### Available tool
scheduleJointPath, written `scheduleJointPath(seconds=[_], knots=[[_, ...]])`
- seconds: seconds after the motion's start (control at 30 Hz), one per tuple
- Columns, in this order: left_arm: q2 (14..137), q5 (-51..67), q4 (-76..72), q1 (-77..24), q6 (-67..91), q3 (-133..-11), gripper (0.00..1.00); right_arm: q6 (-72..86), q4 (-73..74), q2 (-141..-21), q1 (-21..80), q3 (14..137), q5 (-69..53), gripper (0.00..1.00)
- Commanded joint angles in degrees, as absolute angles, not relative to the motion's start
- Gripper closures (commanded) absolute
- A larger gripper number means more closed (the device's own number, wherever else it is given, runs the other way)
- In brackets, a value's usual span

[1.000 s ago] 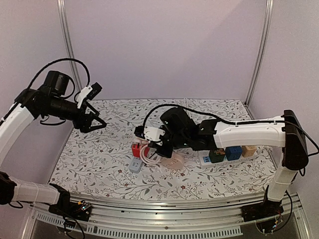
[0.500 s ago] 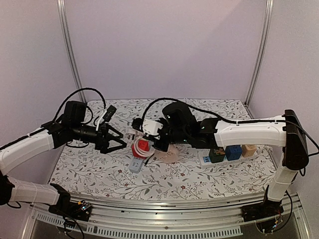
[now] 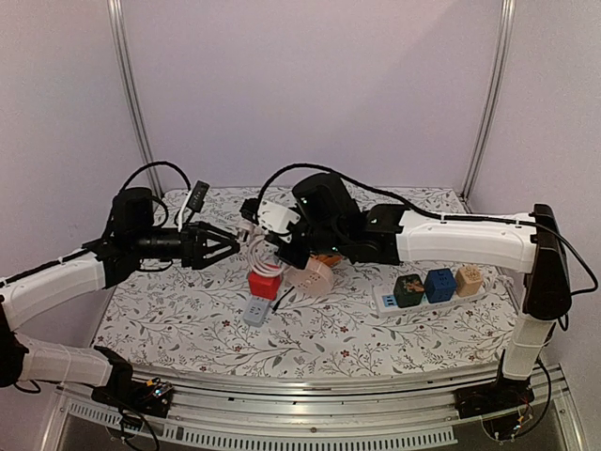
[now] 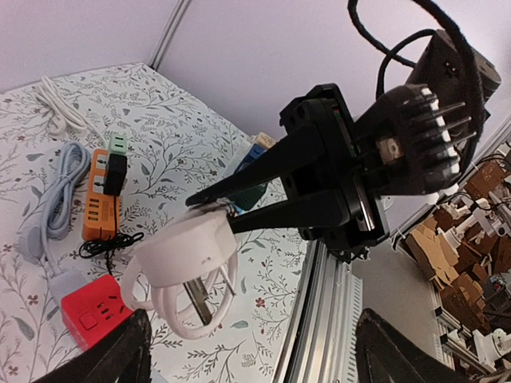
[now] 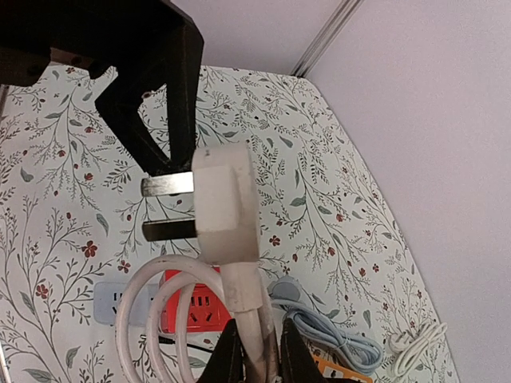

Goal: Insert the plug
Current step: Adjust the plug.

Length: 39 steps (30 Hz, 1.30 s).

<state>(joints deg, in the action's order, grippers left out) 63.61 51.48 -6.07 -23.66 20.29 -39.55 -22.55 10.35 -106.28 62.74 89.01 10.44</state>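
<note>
My right gripper (image 3: 278, 248) is shut on the neck of a white plug (image 5: 224, 203) and holds it in the air. The plug's two flat metal prongs point left at my left gripper, and its white cord hangs in loops below. In the left wrist view the plug (image 4: 184, 249) sits between the right gripper's black fingers. My left gripper (image 3: 225, 246) is open and empty, just left of the plug, with its fingers (image 5: 152, 120) facing the prongs. A red cube socket (image 3: 265, 284) sits on the table under the plug; it also shows in the right wrist view (image 5: 192, 309).
A grey-blue power strip (image 3: 254, 312) lies in front of the red cube. A white strip (image 3: 385, 303) carrying green, blue and tan cubes lies at the right. An orange strip (image 4: 100, 199) and a light-blue cable (image 4: 60, 195) lie behind the cube, and a pale pink round object (image 3: 310, 274) hangs to the right of it.
My left arm swung in from the far left and now faces the plug, gripper open. My right gripper lifted the plug higher and to the left.
</note>
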Motion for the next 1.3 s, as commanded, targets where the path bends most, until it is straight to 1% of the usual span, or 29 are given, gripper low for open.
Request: scheduleJointPath(seconds=[0.0, 0.07, 0.2, 0.27, 0.37, 0.47, 0.63, 0.83, 0.97, 1.1, 1.2, 1.27], knots=[[64.82, 49.22, -17.08, -22.93, 30.06, -36.26, 0.10, -21.15, 12.01, -106.23, 63.56, 92.66, 12.55, 1.00], [65.63, 47.66, -19.84, -22.99, 33.10, -35.12, 0.10, -21.18, 12.42, -106.11, 63.78, 92.72, 13.19, 1.00], [66.42, 46.01, -26.32, -24.50, 37.36, -33.23, 0.15, -20.62, 12.42, -106.04, 64.43, 92.65, 13.88, 1.00], [66.45, 44.25, -29.06, -26.41, 38.31, -32.78, 0.16, -19.99, 12.45, -106.37, 64.92, 92.55, 14.73, 1.00], [66.62, 41.34, -33.45, -27.07, 43.99, -31.22, 0.16, -19.28, 12.39, -106.20, 65.64, 92.30, 15.53, 1.00], [65.76, 39.56, -36.70, -27.10, 47.71, -28.37, 0.20, -19.07, 12.34, -105.22, 66.13, 91.58, 14.66, 1.00], [62.09, 36.88, -40.02, -27.79, 48.86, -22.84, 0.27, -19.65, 11.56, -103.28, 67.20, 88.51, 12.89, 1.00], [54.00, 36.65, -37.93, -30.14, 45.00, -17.44, 0.26, -19.60, 6.86, -100.91, 68.99, 82.05, 14.59, 1.00], [52.73, 39.37, -34.69, -31.80, 45.44, -17.54, 0.20, -18.50, 6.08, -100.04, 69.88, 80.65, 17.48, 1.00], [51.85, 35.01, -31.13, -32.17, 48.41, -16.20, 0.18, -20.07, 2.95, -98.94, 71.16, 78.22, 17.96, 1.00], [51.01, 33.40, -30.39, -32.26, 48.99, -16.92, 0.19, -20.42, 0.98, -98.42, 71.80, 76.82, 17.78, 1.00], [50.85, 31.71, -28.98, -32.41, 49.04, -17.74, 0.26, -20.07, 0.54, -98.35, 72.20, 76.60, 17.59, 1.00]])
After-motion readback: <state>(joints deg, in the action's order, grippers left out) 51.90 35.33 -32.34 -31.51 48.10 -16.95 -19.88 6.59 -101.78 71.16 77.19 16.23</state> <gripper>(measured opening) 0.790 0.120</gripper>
